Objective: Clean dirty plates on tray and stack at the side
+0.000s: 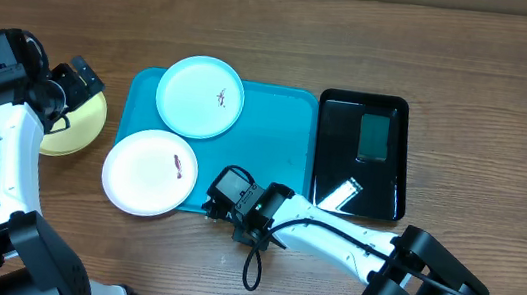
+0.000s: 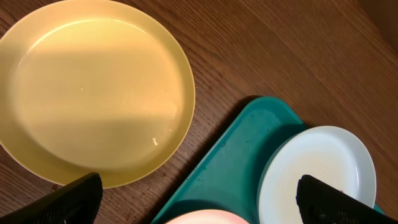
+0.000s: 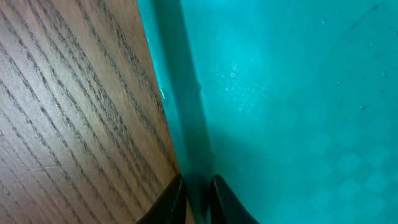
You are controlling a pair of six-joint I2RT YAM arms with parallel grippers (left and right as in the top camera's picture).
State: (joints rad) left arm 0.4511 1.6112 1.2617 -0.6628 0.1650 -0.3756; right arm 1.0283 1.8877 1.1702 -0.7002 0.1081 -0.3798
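Observation:
The teal tray holds a pale blue plate at its back left and a white plate over its front left corner, each with a small reddish smear. A yellow plate lies on the table left of the tray, partly under my left arm, and shows no smear in the left wrist view. My left gripper hangs open between the yellow plate and the tray, holding nothing. My right gripper is shut on the tray's front rim, one finger on each side of it.
A glossy black tray stands right of the teal one, with a green sponge and a small white piece in it. My right arm's cable loops near the front edge.

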